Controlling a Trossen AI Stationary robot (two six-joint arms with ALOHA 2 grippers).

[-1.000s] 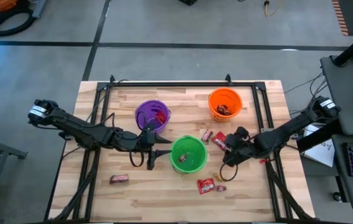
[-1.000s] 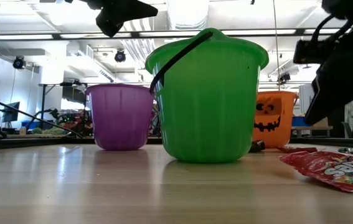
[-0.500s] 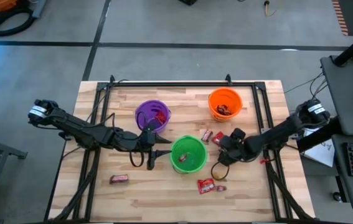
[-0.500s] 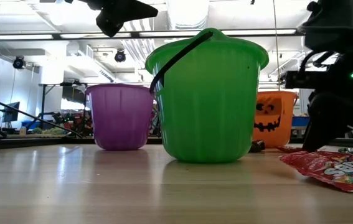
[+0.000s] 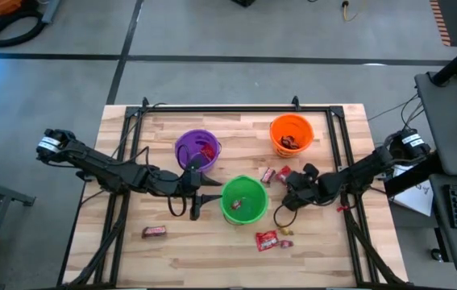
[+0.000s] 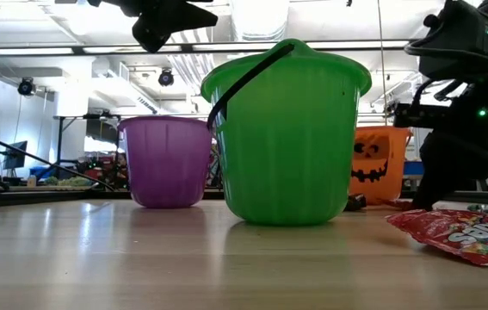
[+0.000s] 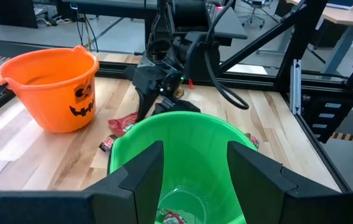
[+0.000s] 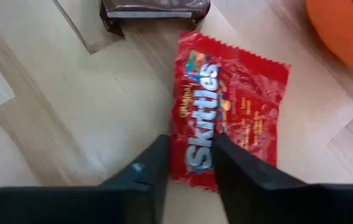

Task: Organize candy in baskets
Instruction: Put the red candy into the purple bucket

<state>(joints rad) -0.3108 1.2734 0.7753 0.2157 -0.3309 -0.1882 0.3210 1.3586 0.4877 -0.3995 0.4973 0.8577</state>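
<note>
I have the red packet (image 8: pixel 229 115) lying flat on the counter, right of middle, between the orange bucket (image 5: pixel 292 134) and the green bucket (image 5: pixel 244 199), with a brown bar (image 8: pixel 154 10) just beyond its far end. To do this pickup well, I judge I should bite the packet's near short edge squarely, press down enough to catch the thin wrapper, and lift straight up before swinging toward a bucket, since a flat foil packet could slip out of a shallow pinch. The right jaws (image 8: pixel 188 163) are down at that near edge, one finger (image 8: pixel 145 171) on bare wood just beside the packet, the other lying over its end, so they straddle its corner and look nearly closed on it; I cannot tell whether the wrapper is truly caught. My left jaws (image 7: pixel 195 158) stand apart, empty, over the green bucket's rim, left of middle, near the purple bucket (image 5: pixel 195 148).
</note>
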